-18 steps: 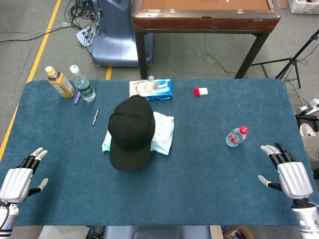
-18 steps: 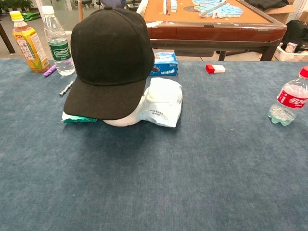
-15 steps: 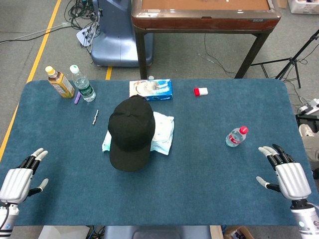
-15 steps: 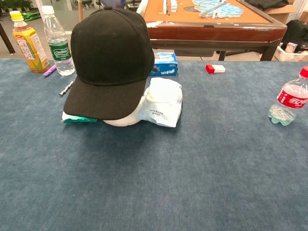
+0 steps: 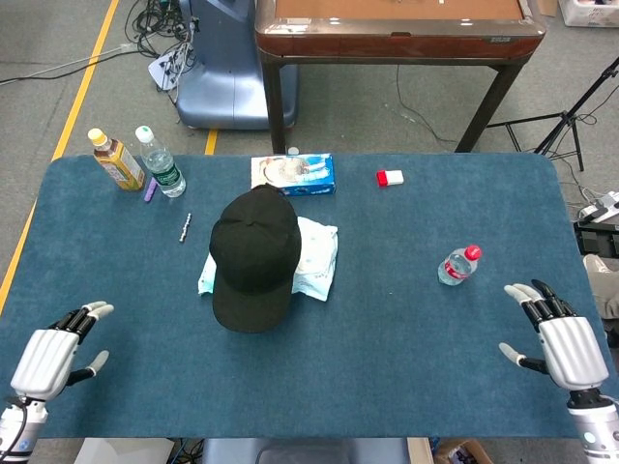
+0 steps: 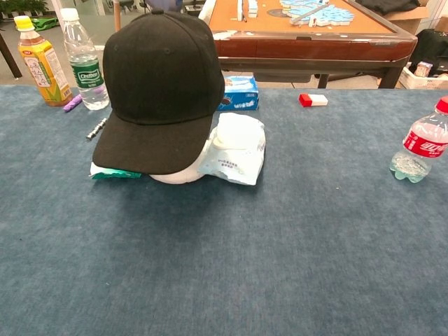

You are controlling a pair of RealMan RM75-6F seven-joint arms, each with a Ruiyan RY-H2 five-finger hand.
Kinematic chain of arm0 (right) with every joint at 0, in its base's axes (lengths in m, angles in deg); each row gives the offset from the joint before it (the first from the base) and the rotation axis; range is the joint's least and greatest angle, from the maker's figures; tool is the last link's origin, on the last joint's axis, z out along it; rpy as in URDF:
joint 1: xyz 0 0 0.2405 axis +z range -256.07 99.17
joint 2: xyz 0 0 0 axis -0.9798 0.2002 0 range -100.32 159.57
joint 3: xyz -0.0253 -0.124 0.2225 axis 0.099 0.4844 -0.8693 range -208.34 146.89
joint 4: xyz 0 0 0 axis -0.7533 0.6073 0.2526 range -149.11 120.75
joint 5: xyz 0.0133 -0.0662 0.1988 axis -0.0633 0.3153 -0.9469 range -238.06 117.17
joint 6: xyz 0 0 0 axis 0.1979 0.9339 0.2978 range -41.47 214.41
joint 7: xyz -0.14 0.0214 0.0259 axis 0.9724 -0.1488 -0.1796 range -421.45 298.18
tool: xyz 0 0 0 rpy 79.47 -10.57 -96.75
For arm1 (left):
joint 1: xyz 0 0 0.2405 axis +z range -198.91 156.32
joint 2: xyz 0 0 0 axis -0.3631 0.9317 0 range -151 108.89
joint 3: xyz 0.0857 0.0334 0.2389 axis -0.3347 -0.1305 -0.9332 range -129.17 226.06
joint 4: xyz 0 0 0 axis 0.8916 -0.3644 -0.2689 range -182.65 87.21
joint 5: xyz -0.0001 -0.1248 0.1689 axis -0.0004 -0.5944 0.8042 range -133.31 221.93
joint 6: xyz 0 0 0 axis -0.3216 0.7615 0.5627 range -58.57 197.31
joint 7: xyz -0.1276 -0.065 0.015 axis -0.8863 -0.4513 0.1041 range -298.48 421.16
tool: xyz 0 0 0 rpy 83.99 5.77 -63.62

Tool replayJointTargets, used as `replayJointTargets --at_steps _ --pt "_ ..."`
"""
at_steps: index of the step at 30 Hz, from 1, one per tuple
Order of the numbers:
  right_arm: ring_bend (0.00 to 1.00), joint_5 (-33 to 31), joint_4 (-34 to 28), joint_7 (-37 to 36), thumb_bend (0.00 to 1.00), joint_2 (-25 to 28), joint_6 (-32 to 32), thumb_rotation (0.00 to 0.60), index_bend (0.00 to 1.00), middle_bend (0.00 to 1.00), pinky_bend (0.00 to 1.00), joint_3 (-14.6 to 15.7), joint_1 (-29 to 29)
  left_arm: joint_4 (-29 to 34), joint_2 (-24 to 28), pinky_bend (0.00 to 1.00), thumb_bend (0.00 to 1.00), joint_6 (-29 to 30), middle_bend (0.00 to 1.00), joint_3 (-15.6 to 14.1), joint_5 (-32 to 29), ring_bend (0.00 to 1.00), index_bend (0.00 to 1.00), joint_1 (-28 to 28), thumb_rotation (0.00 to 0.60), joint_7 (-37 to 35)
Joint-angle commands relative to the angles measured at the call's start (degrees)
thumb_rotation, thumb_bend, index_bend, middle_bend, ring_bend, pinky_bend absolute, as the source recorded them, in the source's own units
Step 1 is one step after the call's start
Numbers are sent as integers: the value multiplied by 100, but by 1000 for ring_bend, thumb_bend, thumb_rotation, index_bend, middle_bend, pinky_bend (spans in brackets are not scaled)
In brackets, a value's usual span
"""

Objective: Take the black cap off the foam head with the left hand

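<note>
A black cap (image 5: 253, 256) (image 6: 162, 87) covers the white foam head (image 6: 176, 176) near the middle of the blue table, its brim pointing toward me; only the head's base shows under the brim. My left hand (image 5: 56, 355) hovers at the near left corner, empty with fingers spread, far from the cap. At the near right edge my right hand (image 5: 556, 335) is also empty with fingers apart. Neither hand appears in the chest view.
A wet-wipes pack (image 5: 315, 257) (image 6: 236, 147) lies against the head's right side. A blue tissue box (image 5: 294, 174), red-white block (image 5: 390, 178), pen (image 5: 184, 226), two bottles (image 5: 160, 162) at back left, and a red-capped bottle (image 5: 457, 265) at right.
My left hand has shifted slightly right and down, toward the table's near side, turning its fingers more to the right. The right hand barely moved. The cap is unchanged.
</note>
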Motion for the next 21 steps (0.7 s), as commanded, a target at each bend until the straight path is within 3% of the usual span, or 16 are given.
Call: replayJointTargets --at_steps 1,9,15,21 --pt "126 -7 7 -40 134 6 56 600 206 229 317 -18 -32 -125 -131 580 141 297 375 -131 691 388 338 -126 600 -201" --pt "126 -84 23 -169 133 48 21 600 207 228 317 -82 -6 -403 -568 596 31 631 617 -45 1692 503 513 -604 600 -432" --pt "126 -171 32 -285 134 99 -34 600 207 229 317 -122 12 -640 -953 645 7 502 764 126 1967 607 649 -976 600 -128" --pt "126 -178 47 -404 133 136 21 600 207 229 317 -136 -15 -524 -1186 722 0 -74 863 165 1883 691 738 -1347 600 136"
